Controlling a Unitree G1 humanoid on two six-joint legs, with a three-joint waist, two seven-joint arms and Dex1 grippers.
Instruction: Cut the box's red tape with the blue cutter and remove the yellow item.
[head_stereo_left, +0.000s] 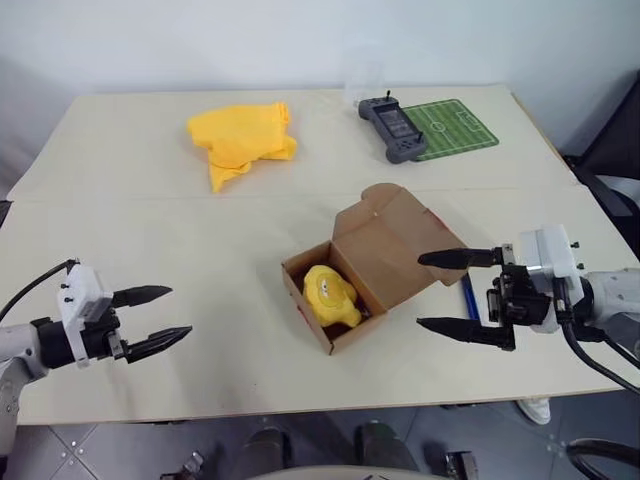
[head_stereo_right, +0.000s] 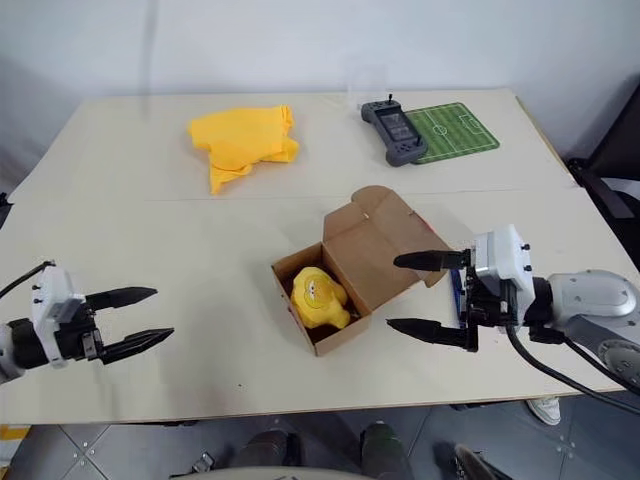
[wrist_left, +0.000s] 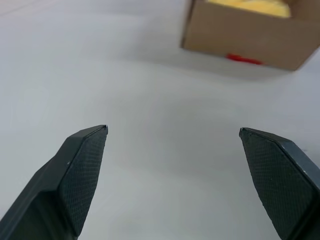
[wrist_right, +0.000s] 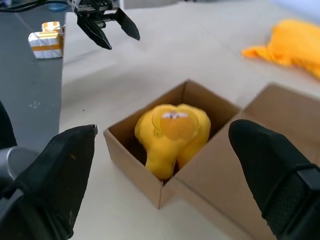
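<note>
The brown box (head_stereo_left: 308, 298) stands open in the middle of the table, its flap lid (head_stereo_left: 395, 245) folded back to the right. The yellow item (head_stereo_left: 330, 294) sits inside it, upright in the right wrist view (wrist_right: 172, 131). A strip of red tape (wrist_left: 243, 59) shows on the box's outer wall. The blue cutter (head_stereo_left: 468, 297) lies on the table just right of the box, partly behind my right gripper (head_stereo_left: 419, 291). That gripper is open beside the lid and points at the box with nothing in it. My left gripper (head_stereo_left: 180, 311) is open and empty, well left of the box.
A crumpled yellow cloth (head_stereo_left: 240, 140) lies at the back of the table. A grey game controller (head_stereo_left: 392, 128) rests on a green pitch-patterned mat (head_stereo_left: 458, 124) at the back right. The table's front edge (head_stereo_left: 300, 412) runs just below both grippers.
</note>
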